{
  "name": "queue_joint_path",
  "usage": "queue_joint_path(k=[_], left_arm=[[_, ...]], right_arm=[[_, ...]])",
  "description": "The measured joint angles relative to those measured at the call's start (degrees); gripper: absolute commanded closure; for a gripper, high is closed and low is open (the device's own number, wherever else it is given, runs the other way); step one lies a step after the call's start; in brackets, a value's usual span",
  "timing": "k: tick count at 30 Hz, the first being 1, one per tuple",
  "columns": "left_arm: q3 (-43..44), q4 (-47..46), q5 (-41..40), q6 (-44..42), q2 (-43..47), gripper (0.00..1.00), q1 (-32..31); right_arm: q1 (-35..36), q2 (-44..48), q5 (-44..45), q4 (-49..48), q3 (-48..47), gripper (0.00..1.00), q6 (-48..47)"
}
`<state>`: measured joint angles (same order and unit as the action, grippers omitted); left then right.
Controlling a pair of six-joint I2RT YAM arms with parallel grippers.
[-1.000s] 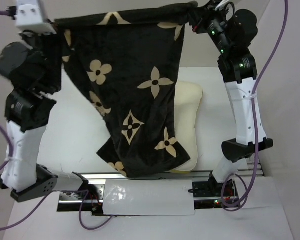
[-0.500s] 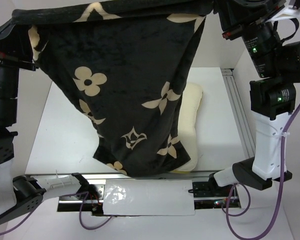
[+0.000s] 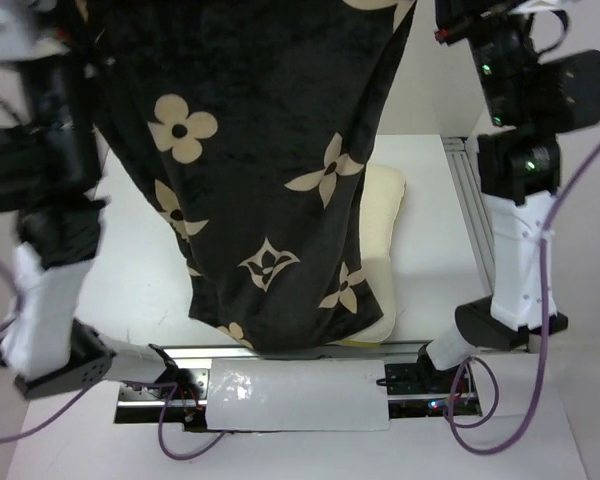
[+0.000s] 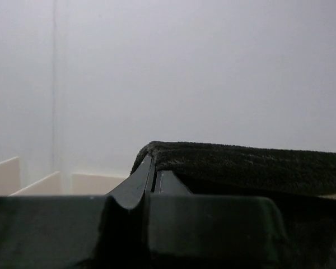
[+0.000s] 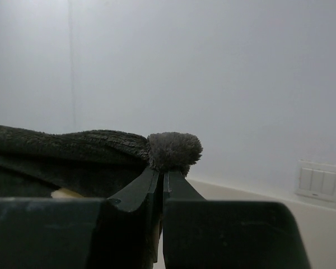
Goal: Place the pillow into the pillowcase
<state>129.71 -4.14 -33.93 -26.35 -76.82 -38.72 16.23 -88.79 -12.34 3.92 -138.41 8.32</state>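
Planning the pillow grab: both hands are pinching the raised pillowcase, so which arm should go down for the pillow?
Right, probably. The pillow lies on the right arm's side of the table, showing past the hanging pillowcase. The right hand must first release its corner.

1. Top cam: overhead from near side, looks down on desk [image 3: 140,280].
2. L wrist cam: tight behind left gripper [image 4: 154,178], faces wall [image 4: 213,67].
3. R wrist cam: same, right gripper [image 5: 161,178]; all share pillowcase [image 3: 270,150].

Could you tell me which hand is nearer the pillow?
Right. The right hand grips the pillowcase high, roughly over the pillow; the left hand grips it far off leftward.
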Motion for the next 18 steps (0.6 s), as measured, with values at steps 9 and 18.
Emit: queue_joint_path(k=[9,18], left_arm=[[2.9,-17.4,-4.4,-5.8,-14.3,1.0,2.7],[8.7,-20.2,5.9,4.3,-7.1,1.0,3.8]], right_arm=[[-0.3,-26.2,7.7,-22.2,-10.5,1.0,1.6],[7.6,-22.7,3.5,-38.6,-8.2,1.0,-1.8]])
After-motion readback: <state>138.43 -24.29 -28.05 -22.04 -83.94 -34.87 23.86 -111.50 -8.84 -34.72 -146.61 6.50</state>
